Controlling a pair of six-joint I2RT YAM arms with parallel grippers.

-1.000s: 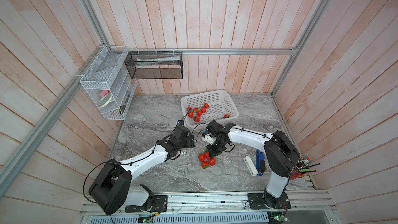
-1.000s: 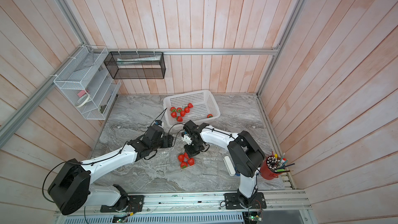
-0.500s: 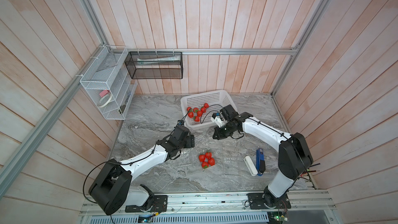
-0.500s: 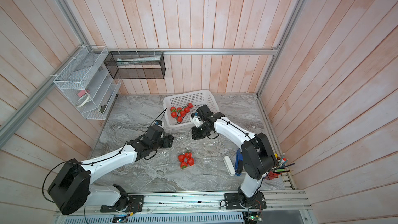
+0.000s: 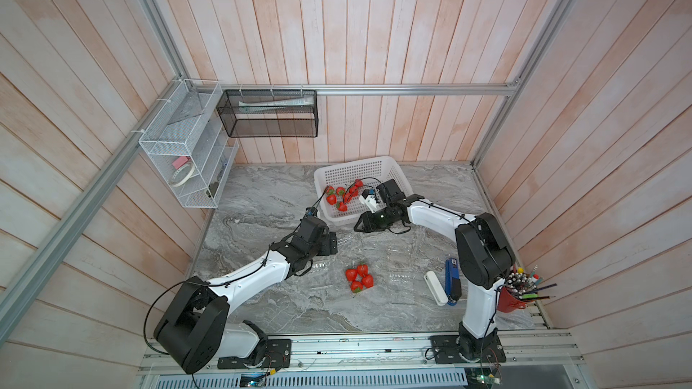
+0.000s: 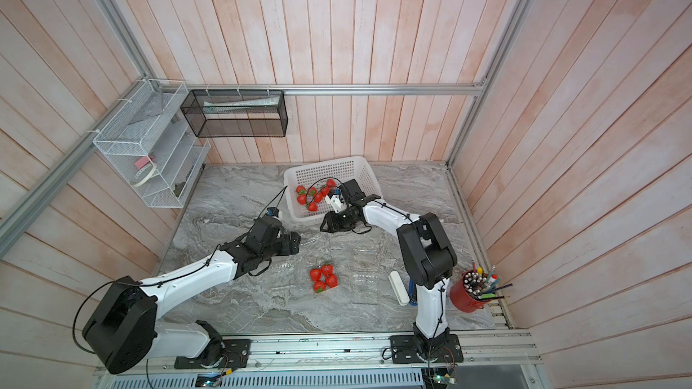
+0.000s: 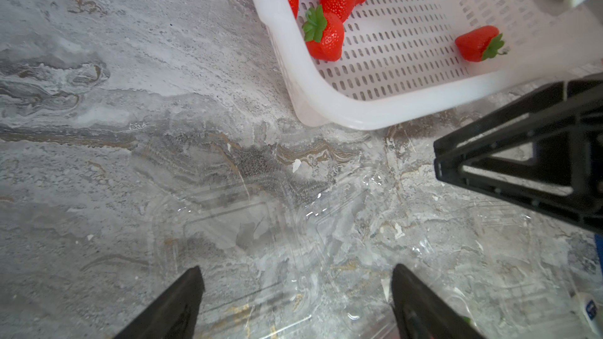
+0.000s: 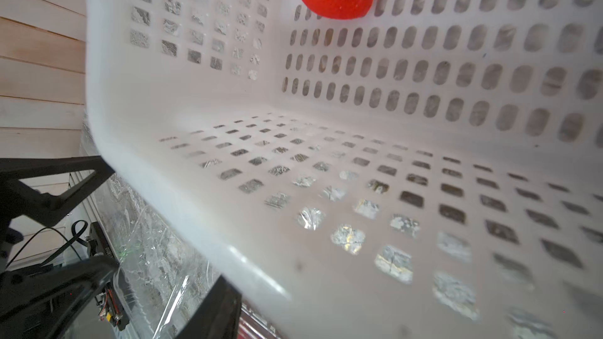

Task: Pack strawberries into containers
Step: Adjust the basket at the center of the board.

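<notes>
Right hand (image 5: pixel 357 227) half-open, empty, just outside basket (image 7: pixel 326 105) wall; lone strawberry (image 7: pixel 478 44) sits just inside (left hand (image 7: pixel 297 275) farther, wide open).

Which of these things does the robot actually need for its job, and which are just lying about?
Part of the job:
- strawberries
- clear containers
- white basket holding the loose berries

Just lying about:
- pencil cup
- white bar
- blue object
- wall racks
- tape roll
</notes>
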